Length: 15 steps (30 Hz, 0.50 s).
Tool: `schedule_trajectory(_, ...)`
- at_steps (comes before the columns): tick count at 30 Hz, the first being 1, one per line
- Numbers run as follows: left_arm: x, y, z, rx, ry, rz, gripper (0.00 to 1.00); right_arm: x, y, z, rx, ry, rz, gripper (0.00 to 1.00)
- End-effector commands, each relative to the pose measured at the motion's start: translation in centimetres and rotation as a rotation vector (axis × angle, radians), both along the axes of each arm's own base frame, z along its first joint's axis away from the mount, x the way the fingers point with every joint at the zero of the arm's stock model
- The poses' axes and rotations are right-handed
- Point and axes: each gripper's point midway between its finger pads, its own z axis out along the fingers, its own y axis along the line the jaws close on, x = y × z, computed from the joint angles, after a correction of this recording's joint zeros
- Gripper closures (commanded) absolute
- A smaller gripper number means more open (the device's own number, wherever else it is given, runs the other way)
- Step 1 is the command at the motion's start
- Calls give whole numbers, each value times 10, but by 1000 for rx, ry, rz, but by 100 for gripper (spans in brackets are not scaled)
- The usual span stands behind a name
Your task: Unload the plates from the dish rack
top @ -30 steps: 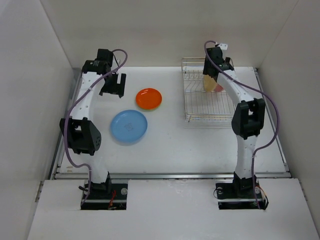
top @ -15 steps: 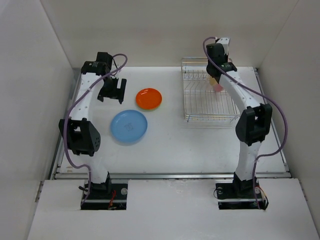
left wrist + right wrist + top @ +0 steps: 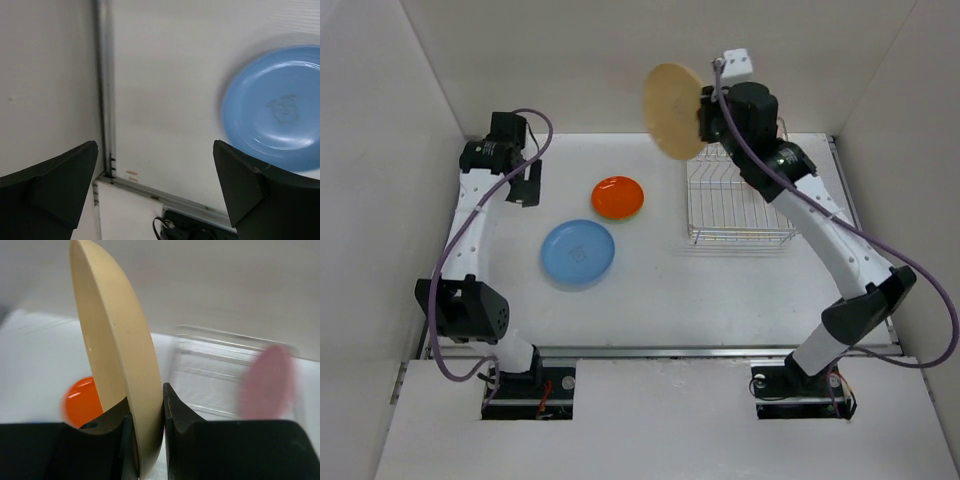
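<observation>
- Pinched tan plate (image 3: 672, 110) on edge in right jaws, high above rack (image 3: 735, 215), toward its far-left corner.
- Held left jaws spread, empty, well left of rack.
- Risked slip from thin rim grip; could have dropped onto orange plate (image 3: 618, 197) left of rack.

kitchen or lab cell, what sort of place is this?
Probably a lab cell: plain white walls box in the table, two arms bolted at its edge, rack and plates as props.
</observation>
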Motion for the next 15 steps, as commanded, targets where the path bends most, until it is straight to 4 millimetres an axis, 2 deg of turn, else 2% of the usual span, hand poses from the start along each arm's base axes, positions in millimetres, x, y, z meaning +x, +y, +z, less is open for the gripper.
schedule_trajectory(1,-13,62,15,228,-84,206,0,-22,130,-65,170,185,543,100)
schedule_trajectory(2,-20,76,16,228,-94,249,0,-43,167,-78,224,242,731,100)
schedule_trajectory(3,-23,83,14,229,-93,270,0,-46,189,-111,250,322,802,100)
schedule_trajectory(4,-25,86,4,213,-72,277,0,-50,210,-114,305,334,868,100)
schedule_trajectory(5,-30,89,1,192,-70,284,0,-69,234,-128,324,388,970,100)
schedule_trajectory(6,-36,97,-2,171,-64,309,0,-67,254,-148,341,428,1001,100)
schedule_trajectory(9,-45,99,-22,96,-21,314,0,-81,291,-172,384,498,1101,100)
schedule_trajectory(10,-46,97,-26,87,-10,309,0,-82,306,-191,390,534,1121,100)
schedule_trajectory(13,-56,98,-35,65,12,317,0,-80,319,-216,416,590,1120,100)
schedule_trajectory(14,-54,99,-34,65,3,318,0,-78,321,-237,410,626,1107,100)
schedule_trajectory(15,-55,97,-39,54,16,311,0,-77,322,-246,408,642,1102,100)
